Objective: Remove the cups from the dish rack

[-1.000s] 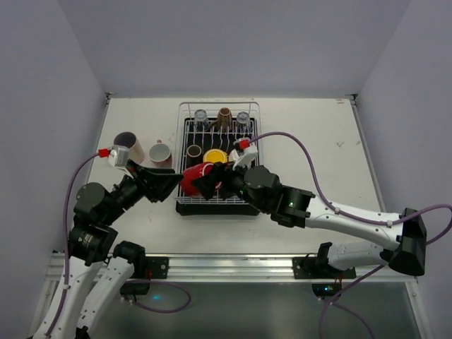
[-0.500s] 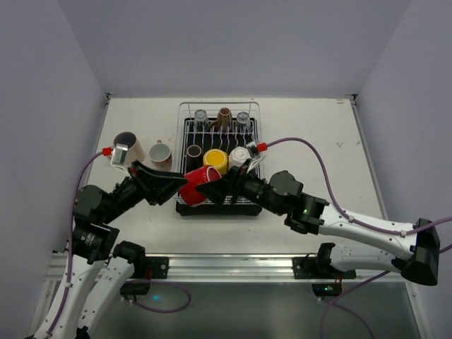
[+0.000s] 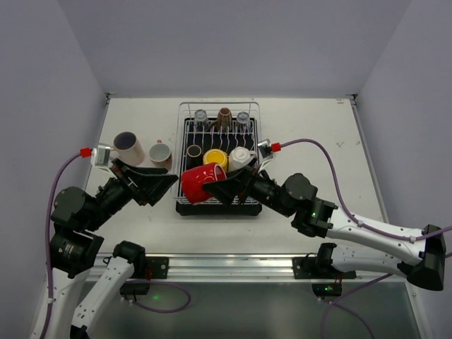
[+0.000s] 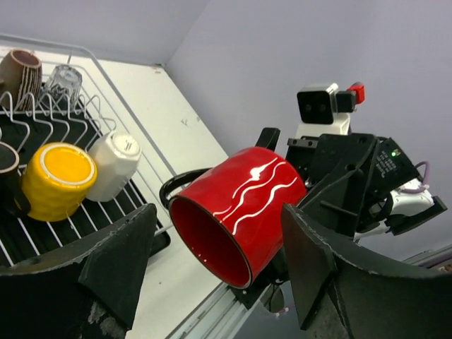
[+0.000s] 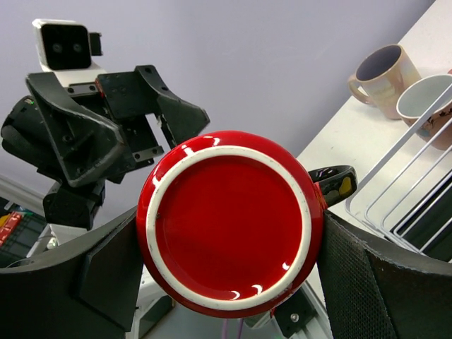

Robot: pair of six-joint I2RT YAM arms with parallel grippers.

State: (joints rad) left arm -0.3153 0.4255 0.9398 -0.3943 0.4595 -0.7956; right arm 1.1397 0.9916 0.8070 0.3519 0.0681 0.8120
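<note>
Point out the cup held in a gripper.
The red mug, clamped in the right gripper; the others sit in the dish rack or on the table.

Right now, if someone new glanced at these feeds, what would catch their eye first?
The red mug stands out first, held in mid-air by the right gripper over the near-left corner of the dish rack. The left gripper faces it, open and apart from it. A tan mug and a pale mug stand on the table left of the rack, and a yellow cup lies inside.
</note>
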